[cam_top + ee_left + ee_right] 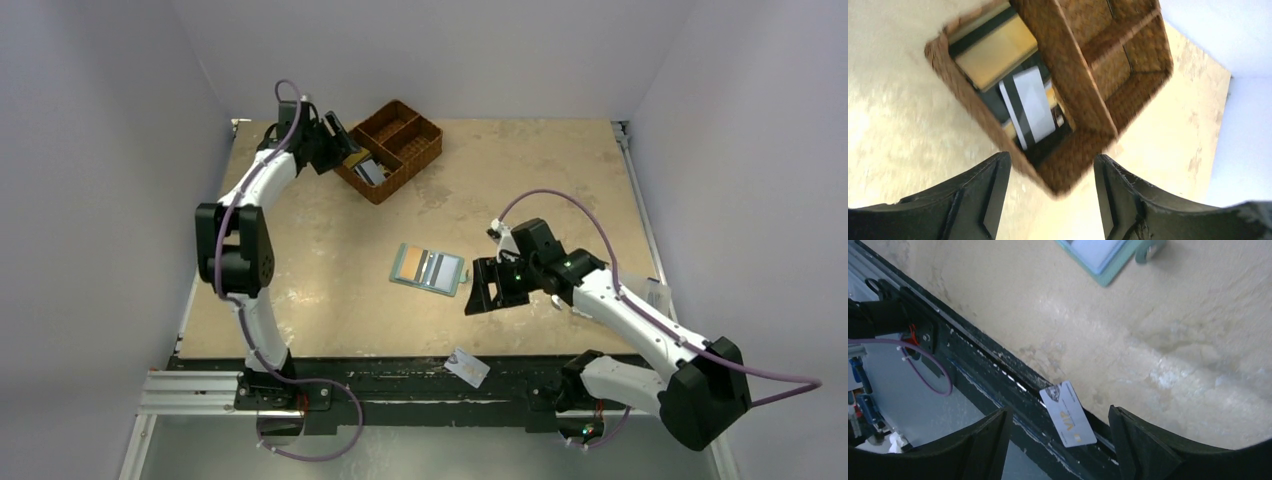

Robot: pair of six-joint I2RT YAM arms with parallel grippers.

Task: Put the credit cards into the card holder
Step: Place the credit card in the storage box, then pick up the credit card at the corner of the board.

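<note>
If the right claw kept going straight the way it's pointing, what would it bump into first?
Probably the white plastic card lying across the black front rail; it sits centred ahead of the open right gripper, though depth is unclear.

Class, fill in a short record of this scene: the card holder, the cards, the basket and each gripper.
card holder: lying open on the table
basket: far left, cards in one compartment
loose card: on the black rail at the near edge
left gripper: open, empty, at the basket
right gripper: open, empty, beside the card holder
</note>
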